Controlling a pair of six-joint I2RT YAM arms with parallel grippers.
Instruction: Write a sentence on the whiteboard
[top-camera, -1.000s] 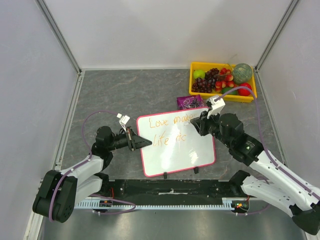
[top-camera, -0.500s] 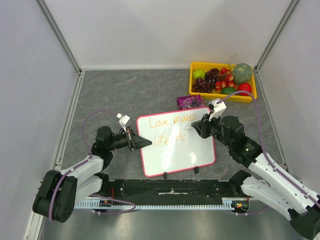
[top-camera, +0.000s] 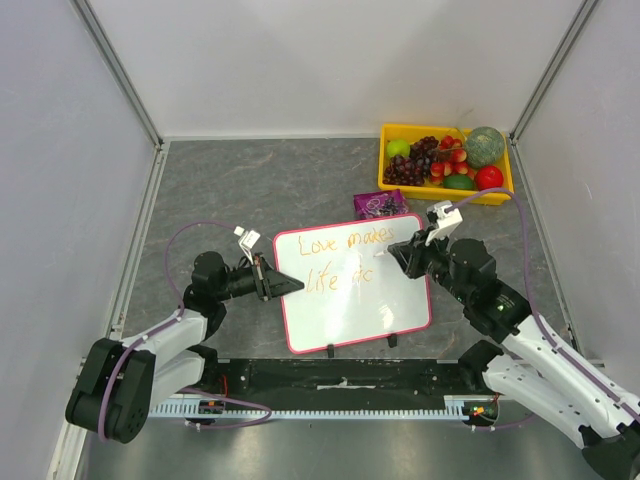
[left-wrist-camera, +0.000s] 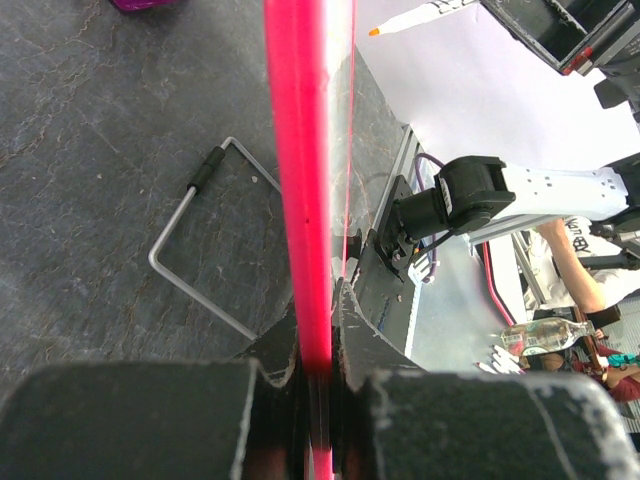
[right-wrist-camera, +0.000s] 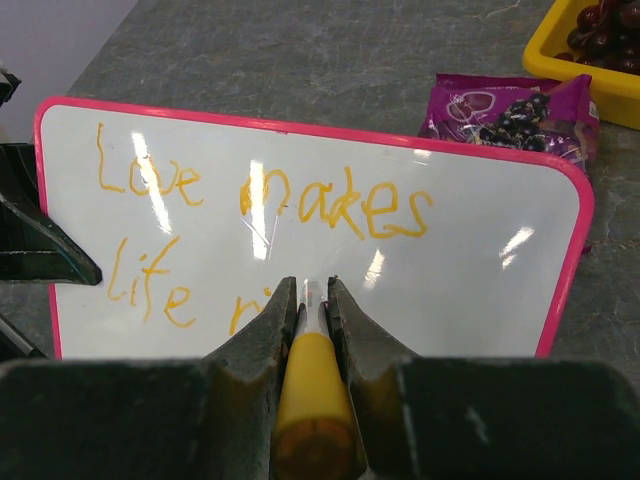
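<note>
1. Now your whiteboard (top-camera: 352, 305) stands propped on the table (top-camera: 250, 180), its sentence (right-wrist-camera: 372, 212) reading "Love makes life ric".
2. It looks light, stiff and glossy; hold its pink frame, where your left gripper (left-wrist-camera: 315, 340) is clenched.
3. Your right gripper (right-wrist-camera: 305, 287) grasps the orange marker (right-wrist-camera: 310, 400).

white-shelled arms (top-camera: 170, 335) with black joints, black grippers (top-camera: 272, 281) and purple cables (top-camera: 185, 240).

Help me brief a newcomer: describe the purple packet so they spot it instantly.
Start at the pink-framed whiteboard mid-table, then the yellow fruit tray at the back right. The purple packet lies between them, by the board's far right corner: the only flat wrapper there.
</note>
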